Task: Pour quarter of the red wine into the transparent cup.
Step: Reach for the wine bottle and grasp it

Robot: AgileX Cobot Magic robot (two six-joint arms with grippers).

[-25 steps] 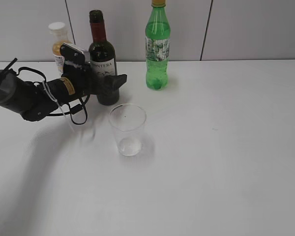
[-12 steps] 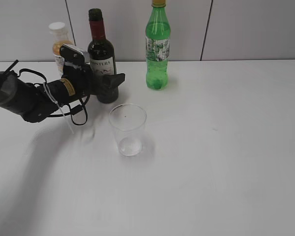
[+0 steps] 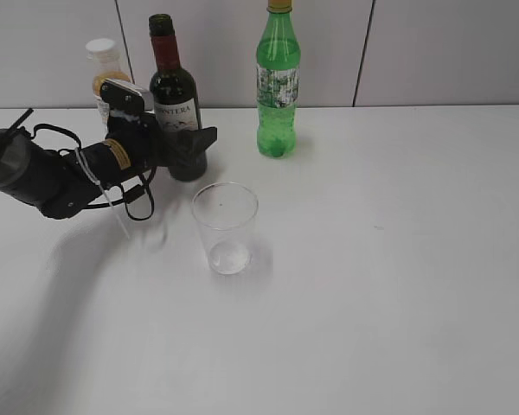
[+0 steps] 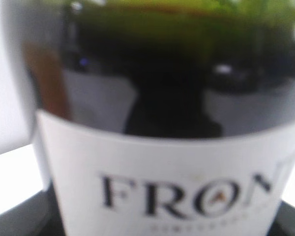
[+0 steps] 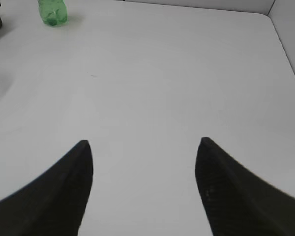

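Compared with a second ago, our wine bottle [image 3: 175, 99] sits a little higher and further left in the exterior view, but it still stands on the table [image 3: 398, 259] in the grip of our left gripper [image 3: 195, 147]. That gripper is clamped around the bottle's lower body, below the white label; in the left wrist view the dark glass and label [image 4: 167, 182] fill the frame. The bottle stands upright at the far left, and the transparent cup [image 3: 225, 226] stands nearer and slightly to the right, close by but apart from it, seemingly empty.

Our right gripper [image 5: 142, 162] hangs with its jaws spread over bare table, well away from everything.

We judge the main risks to lie in the tilt. Gripped low, the bottle carries its weight above the fingers and could swing or slip as we tip it. A light cup like this could topple if the neck or our arm brushes it. The orange juice bottle [image 3: 104, 73] just behind our wrist and the green soda bottle [image 3: 278, 82] to the right could also be knocked.
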